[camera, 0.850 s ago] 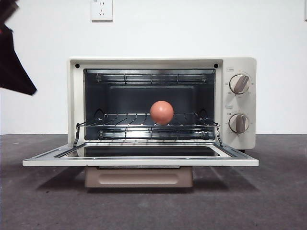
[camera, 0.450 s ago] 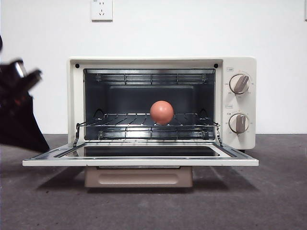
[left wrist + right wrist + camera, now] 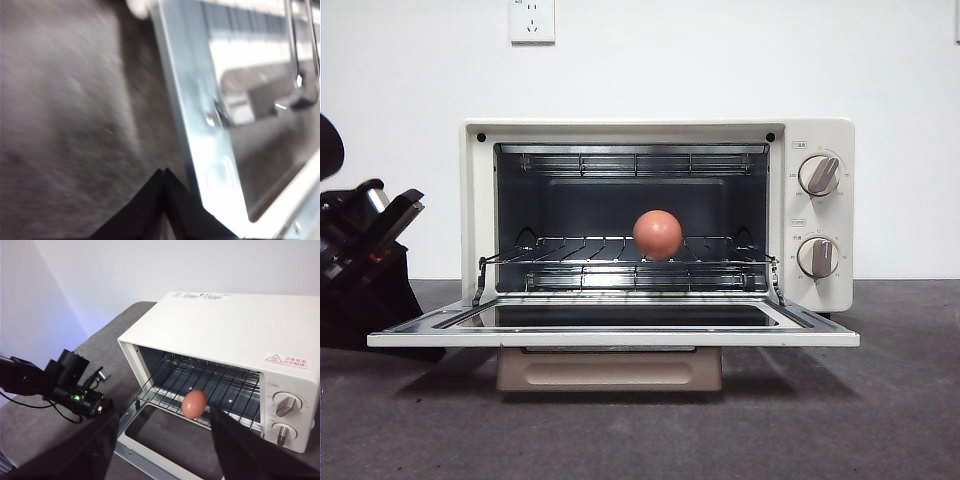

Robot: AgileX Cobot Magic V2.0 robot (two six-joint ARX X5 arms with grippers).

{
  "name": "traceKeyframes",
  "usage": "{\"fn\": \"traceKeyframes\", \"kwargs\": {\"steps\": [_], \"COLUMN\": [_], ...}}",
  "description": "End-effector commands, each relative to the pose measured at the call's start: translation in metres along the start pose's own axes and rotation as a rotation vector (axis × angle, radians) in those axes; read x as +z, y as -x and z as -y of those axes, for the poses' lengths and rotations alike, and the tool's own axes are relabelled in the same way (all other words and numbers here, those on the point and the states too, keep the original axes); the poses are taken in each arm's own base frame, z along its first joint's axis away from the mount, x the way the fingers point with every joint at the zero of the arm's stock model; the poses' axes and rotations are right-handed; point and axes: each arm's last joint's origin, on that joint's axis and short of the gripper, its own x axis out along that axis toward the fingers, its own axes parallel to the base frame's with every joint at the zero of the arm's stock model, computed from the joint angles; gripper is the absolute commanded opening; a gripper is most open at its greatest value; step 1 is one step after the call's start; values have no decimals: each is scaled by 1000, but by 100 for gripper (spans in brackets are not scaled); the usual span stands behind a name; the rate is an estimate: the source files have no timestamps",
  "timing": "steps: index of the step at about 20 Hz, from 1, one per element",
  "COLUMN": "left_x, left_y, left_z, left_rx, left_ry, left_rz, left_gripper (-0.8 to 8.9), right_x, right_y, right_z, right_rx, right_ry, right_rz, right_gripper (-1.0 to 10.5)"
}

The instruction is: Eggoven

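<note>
Egg [image 3: 657,234] is sitting on the wire rack [image 3: 630,262] inside the toaster oven [image 3: 825,135], about mid-width of the cavity, nothing touching it. Seen again from the right wrist camera, the egg [image 3: 194,404] is resting at the front edge of the rack [image 3: 210,385].

Left side: the left arm is hanging low beside the oven's left flank, just off the left corner of the dropped door [image 3: 610,338]. Its tool [image 3: 164,172] is pointing down at the dark desk [image 3: 65,125], right beside the door's metal side edge [image 3: 200,125]; the two black jaws are pressing together into a single point, pinching nothing. That wrist picture is blurring, so finer detail is not readable.

Centre: the oven door is lying fully open, flat and level, with its glass panel facing up. Below it, a tan door handle is showing. An upper heating grille [image 3: 640,160] is running across the top of the cavity.

Right side: two knobs are sitting one above the other on the control panel, upper knob [image 3: 819,175] and lower knob [image 3: 817,257]. The right tool [image 3: 165,450] is holding high and in front of the oven, well apart from it, its jaws spreading wide with nothing between them.

A wall socket [image 3: 532,20] is sitting on the white wall above.
</note>
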Motion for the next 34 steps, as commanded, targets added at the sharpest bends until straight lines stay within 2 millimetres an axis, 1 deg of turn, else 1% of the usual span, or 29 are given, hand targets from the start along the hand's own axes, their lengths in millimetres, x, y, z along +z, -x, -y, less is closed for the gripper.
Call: {"fn": "traceKeyframes", "kwargs": {"steps": [1, 4, 7, 11, 18, 22, 29, 34], "left_x": [-1, -2, 1, 8, 24, 37, 60, 65], "left_y": [-8, -10, -8, -1, 14, 18, 31, 38], "left_z": [-4, -5, -6, -9, -14, -10, 4, 11], "left_rx": [-49, -100, -145, -238, -321, -358, -441, -473], "left_ry": [20, 23, 27, 63, 92, 79, 25, 16], "left_rz": [-29, -38, -20, 23, 131, 210, 365, 401], "left_gripper": [6, 6, 6, 6, 6, 6, 6, 7], "right_x": [5, 5, 5, 5, 5, 5, 4, 2], "right_y": [2, 2, 2, 2, 2, 2, 2, 2], "right_z": [-2, -2, -2, -2, -2, -2, -1, -1], "right_rx": [10, 4, -4, -16, -16, -17, -19, -25], "right_ry": [12, 12, 11, 11, 8, 4, 0, -5], "right_rz": [19, 20, 23, 27, 27, 27, 18, 2], "right_gripper": [294, 294, 294, 294, 294, 294, 294, 294]}}
